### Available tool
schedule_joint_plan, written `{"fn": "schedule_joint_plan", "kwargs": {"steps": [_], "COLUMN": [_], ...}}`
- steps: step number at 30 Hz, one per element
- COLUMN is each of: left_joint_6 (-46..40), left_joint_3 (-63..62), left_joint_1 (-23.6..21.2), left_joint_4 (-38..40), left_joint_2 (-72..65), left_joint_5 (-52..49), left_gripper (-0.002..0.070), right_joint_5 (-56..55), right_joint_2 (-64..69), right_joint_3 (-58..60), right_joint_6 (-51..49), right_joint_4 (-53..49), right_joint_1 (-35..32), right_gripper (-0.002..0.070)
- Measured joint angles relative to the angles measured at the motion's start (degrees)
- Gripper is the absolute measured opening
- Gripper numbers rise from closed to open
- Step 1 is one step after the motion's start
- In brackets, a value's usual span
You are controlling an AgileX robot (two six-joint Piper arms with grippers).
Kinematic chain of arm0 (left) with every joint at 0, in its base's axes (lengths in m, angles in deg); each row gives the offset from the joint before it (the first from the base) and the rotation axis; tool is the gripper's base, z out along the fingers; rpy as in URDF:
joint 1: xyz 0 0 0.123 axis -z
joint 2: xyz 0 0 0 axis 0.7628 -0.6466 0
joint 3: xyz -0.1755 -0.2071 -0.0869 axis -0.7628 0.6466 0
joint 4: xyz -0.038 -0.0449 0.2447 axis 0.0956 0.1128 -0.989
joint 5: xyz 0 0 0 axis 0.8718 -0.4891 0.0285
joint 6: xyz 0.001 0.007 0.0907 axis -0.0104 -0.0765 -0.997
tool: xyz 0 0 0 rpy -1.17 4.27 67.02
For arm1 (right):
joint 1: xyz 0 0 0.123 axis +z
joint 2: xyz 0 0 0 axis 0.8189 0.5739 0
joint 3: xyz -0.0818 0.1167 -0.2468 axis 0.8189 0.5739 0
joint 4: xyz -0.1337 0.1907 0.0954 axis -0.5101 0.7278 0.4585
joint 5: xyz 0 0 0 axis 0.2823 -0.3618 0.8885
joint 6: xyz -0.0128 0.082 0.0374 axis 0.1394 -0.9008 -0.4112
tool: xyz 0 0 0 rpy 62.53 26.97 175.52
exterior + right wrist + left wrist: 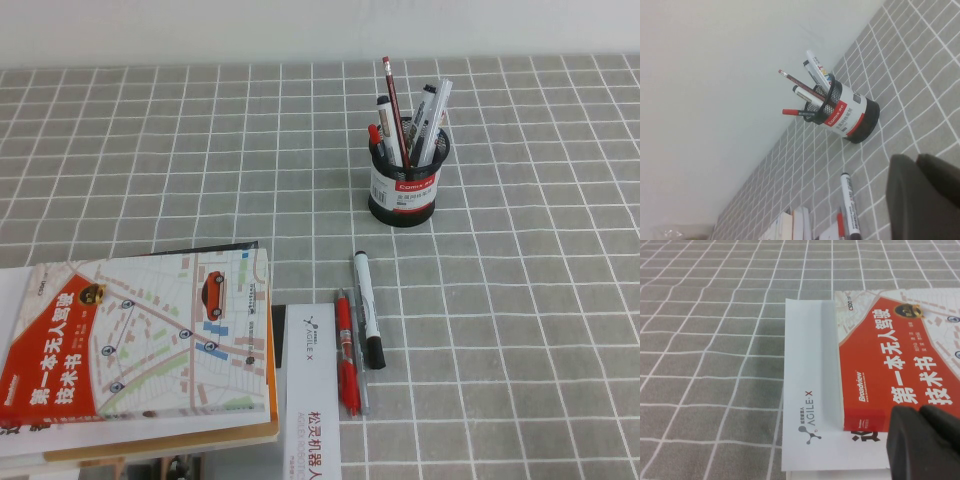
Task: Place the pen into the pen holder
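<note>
Checked cloth (520, 330): pen (367, 307) beside red gel pen (347, 352), books (140, 340) near.

This looks like an office or lab desk. A worktop (520, 330) under a grey cloth with a white grid stands against a plain white wall (200, 30), carrying a round black mesh pen holder (404, 190) stuffed with pens, a red-covered technical book (140, 340) and a white AgileX brochure (312, 400).

left gripper (926, 442) just a dark blob at the frame corner, fingers unreadable | right gripper (925, 197) same deal, cut off | pen (850, 205) tip runs off the edge | pen holder (404, 185) label text too tiny
</note>
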Motion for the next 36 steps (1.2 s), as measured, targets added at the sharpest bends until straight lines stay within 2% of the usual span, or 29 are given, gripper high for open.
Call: {"fn": "schedule_joint_plan", "kwargs": {"steps": [7, 11, 14, 17, 25, 28, 36], "left_joint_6": [0.0, 0.0, 0.0, 0.0, 0.0, 0.0, 0.0], "left_joint_3": [0.0, 0.0, 0.0, 0.0, 0.0, 0.0, 0.0], "left_joint_1": [0.0, 0.0, 0.0, 0.0, 0.0, 0.0, 0.0], "left_joint_4": [0.0, 0.0, 0.0, 0.0, 0.0, 0.0, 0.0], "left_joint_2": [0.0, 0.0, 0.0, 0.0, 0.0, 0.0, 0.0], "left_joint_5": [0.0, 0.0, 0.0, 0.0, 0.0, 0.0, 0.0], "left_gripper": [-0.0004, -0.0004, -0.0004, -0.0004, -0.0004, -0.0004, -0.0004], "right_joint_5": [0.7, 5.5, 10.2, 19.3, 43.2, 48.7, 55.1], "right_joint_2": [0.0, 4.4, 12.8, 25.8, 59.4, 69.2, 89.9], "right_joint_3": [-0.4, -6.9, -13.0, -22.1, -47.8, -56.5, -76.2], "right_joint_6": [3.9, 9.4, 10.3, 10.7, 11.8, 9.6, -8.7], "right_joint_4": [-0.4, -7.2, -16.4, -24.6, -31.5, -35.3, -59.7], "right_joint_1": [0.0, 0.0, 0.0, 0.0, 1.0, 5.4, 27.7], "right_gripper": [-0.0013, -0.0012, -0.0013, -0.0013, -0.0013, -0.0013, -0.0013]}}
